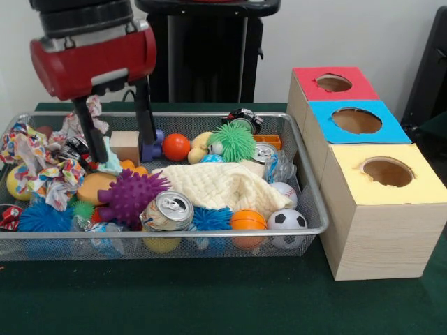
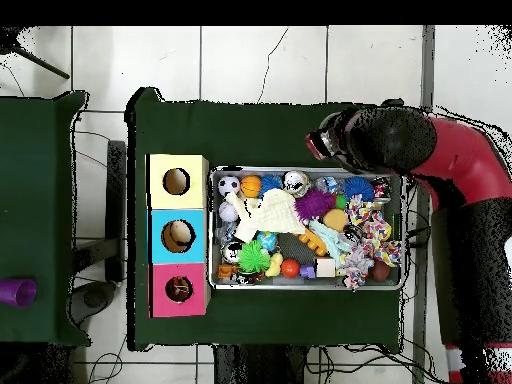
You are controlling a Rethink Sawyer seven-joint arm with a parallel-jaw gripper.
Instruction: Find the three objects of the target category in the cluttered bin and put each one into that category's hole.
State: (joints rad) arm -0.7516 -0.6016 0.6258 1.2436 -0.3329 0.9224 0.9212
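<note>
The wire mesh bin [image 1: 308,190] sits on the green table, full of mixed clutter; it also shows in the overhead view [image 2: 300,287]. My red gripper [image 1: 125,151] hangs over the bin's left part, open, its two black fingers [image 1: 89,129] in the air above the things. A pale wooden block [image 1: 126,145] lies well behind the fingers; they do not touch it. The hole with the red surround [image 1: 334,83] is on the farthest wooden box, right of the bin, and shows in the overhead view [image 2: 178,289]. In the overhead view the arm [image 2: 400,140] hides only part of the gripper.
In the bin lie a purple spiky ball [image 1: 130,195], a green spiky ball [image 1: 232,142], a soda can [image 1: 167,209], a cream cloth [image 1: 216,185], an orange ball [image 1: 176,146], a soccer ball [image 1: 287,220] and crumpled colourful paper [image 1: 42,174]. The blue-surround hole [image 1: 357,120] and the yellow-surround hole [image 1: 387,171] are nearer.
</note>
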